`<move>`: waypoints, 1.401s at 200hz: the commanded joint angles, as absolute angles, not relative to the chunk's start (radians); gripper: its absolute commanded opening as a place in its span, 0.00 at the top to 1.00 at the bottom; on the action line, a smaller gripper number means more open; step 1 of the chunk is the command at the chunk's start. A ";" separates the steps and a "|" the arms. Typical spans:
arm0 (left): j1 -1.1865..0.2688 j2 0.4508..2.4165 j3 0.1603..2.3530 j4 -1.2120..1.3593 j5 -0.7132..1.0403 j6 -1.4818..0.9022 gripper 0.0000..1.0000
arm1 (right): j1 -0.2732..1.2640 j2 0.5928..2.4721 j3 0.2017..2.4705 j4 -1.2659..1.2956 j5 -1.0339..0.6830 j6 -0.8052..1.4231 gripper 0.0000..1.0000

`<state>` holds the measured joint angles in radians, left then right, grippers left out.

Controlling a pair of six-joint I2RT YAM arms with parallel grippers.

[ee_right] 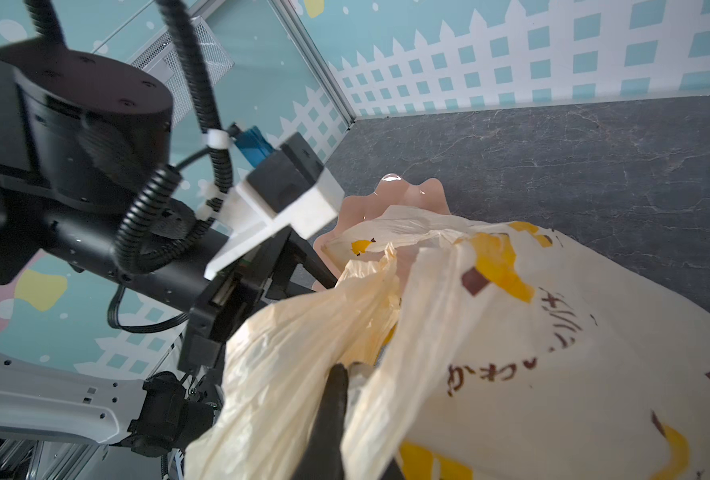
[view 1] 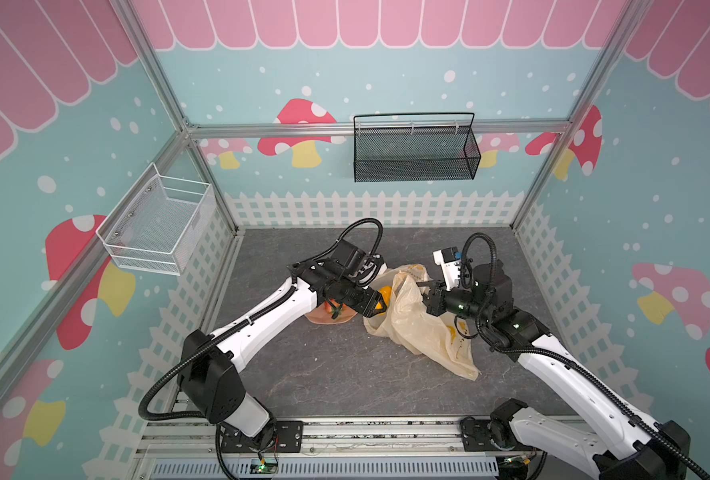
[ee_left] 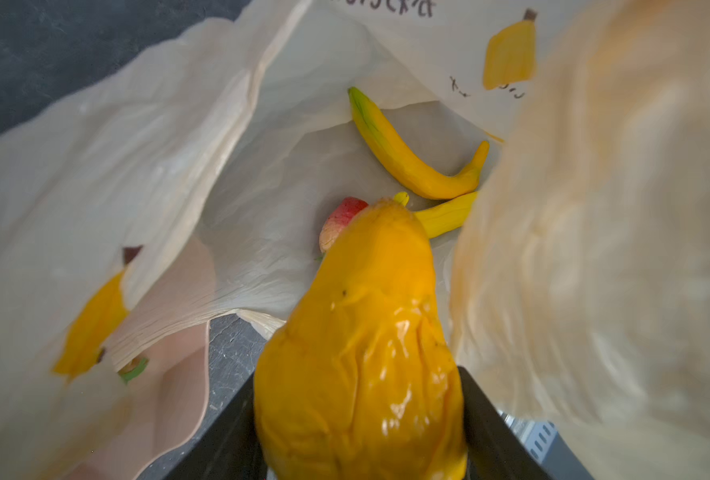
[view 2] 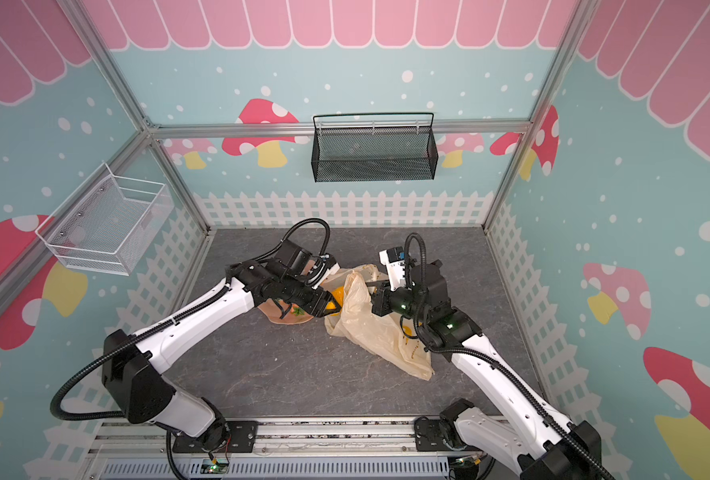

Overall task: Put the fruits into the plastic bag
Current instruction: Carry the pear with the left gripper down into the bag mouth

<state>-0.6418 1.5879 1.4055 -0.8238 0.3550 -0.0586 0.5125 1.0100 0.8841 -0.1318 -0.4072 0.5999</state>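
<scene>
Left wrist view: the left end effector (ee_left: 359,419) grips a glossy orange-yellow fruit (ee_left: 361,332) between its black jaws, right at the open mouth of the plastic bag (ee_left: 262,187). Inside lie a banana (ee_left: 407,162), a second banana (ee_left: 445,216) and a strawberry (ee_left: 341,220) (half hidden behind the held fruit). The right end effector (ee_right: 338,374) is clenched on the bag's rim, holding it up off the grey surface (view 1: 324,374). A pink dish (view 1: 318,319) sits just beside the bag.
</scene>
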 commanded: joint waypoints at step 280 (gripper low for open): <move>-0.741 1.842 1.296 -0.485 0.519 -0.175 0.38 | 0.517 1.006 0.859 -0.094 -0.424 0.615 1.00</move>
